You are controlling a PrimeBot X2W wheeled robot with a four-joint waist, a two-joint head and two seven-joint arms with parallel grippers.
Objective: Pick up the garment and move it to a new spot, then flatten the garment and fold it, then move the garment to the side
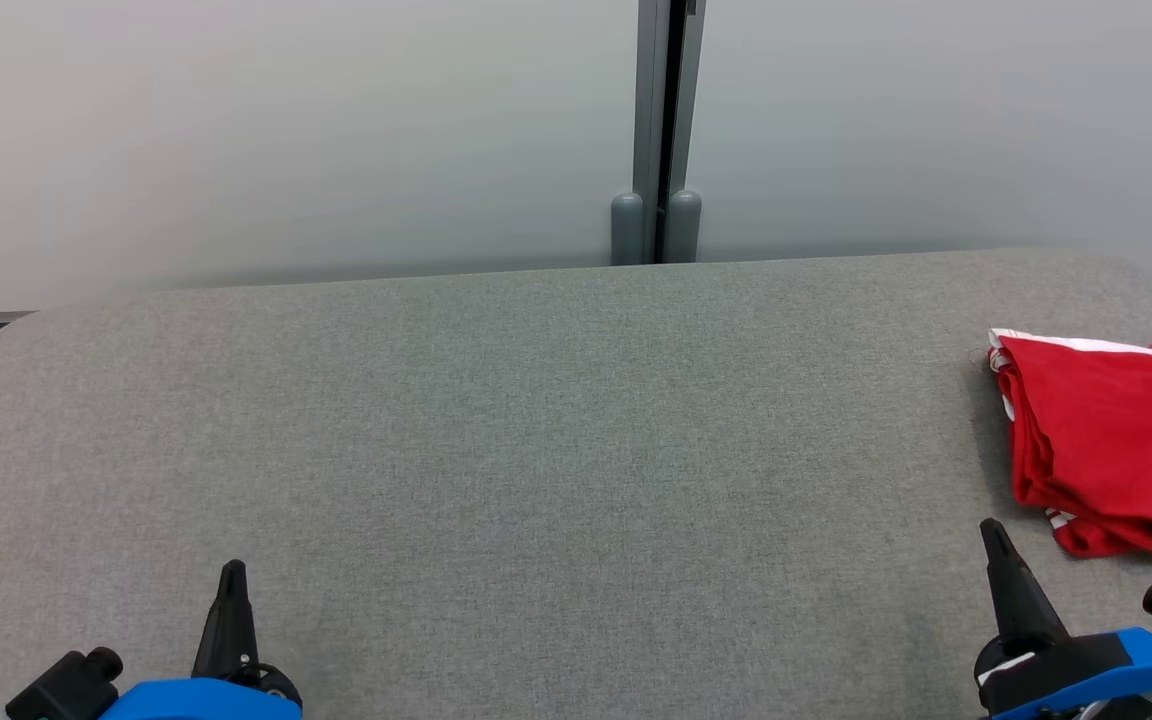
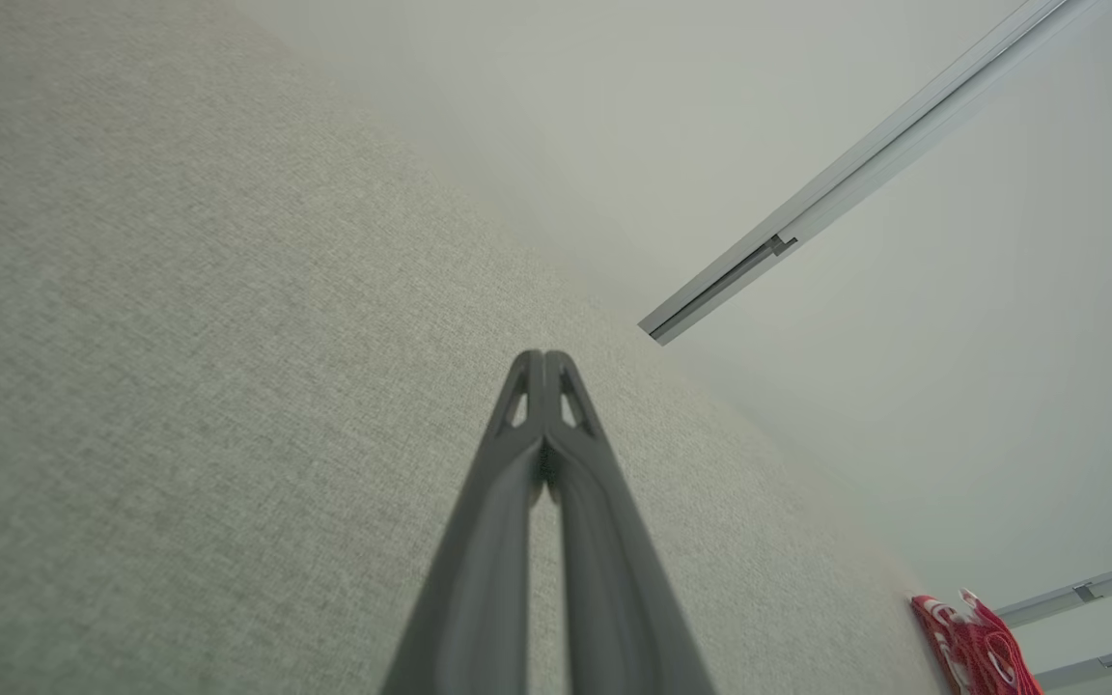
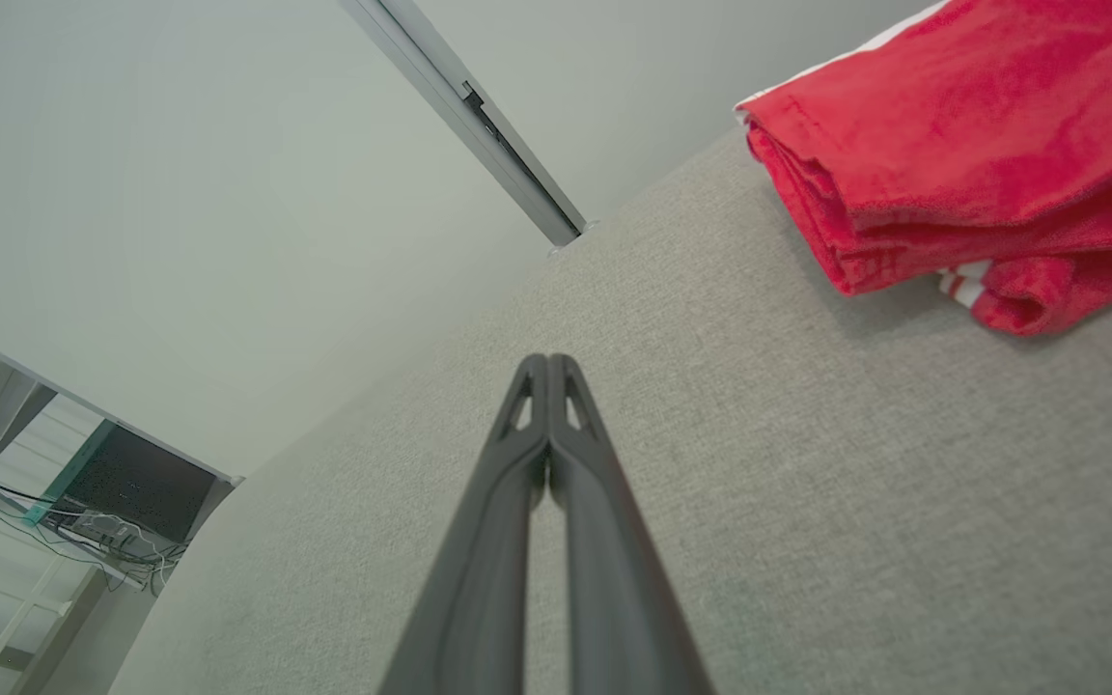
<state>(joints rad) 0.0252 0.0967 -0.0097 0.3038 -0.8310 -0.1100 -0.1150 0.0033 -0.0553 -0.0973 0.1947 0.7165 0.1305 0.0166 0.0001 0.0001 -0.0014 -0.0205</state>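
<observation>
Grey table (image 1: 536,450) before pale wall (image 1: 286,130); red garment (image 1: 1116,440) folded at right; left tool (image 1: 232,570) and right tool (image 1: 991,530) pressed together.

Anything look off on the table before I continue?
Nothing spilled or damaged. The red garment lies folded at the right edge of the table, with one lower layer poking out unevenly at its near corner. Left hand and right hand are shut, clear of it.

Grey fabric-topped table (image 1: 536,420), woven texture, flat, rounded far corners. Lying on it: red garment (image 1: 1106,440) with white trim and a patterned strip at its far side, folded in layers into a compact bundle, at the table's right end.
</observation>
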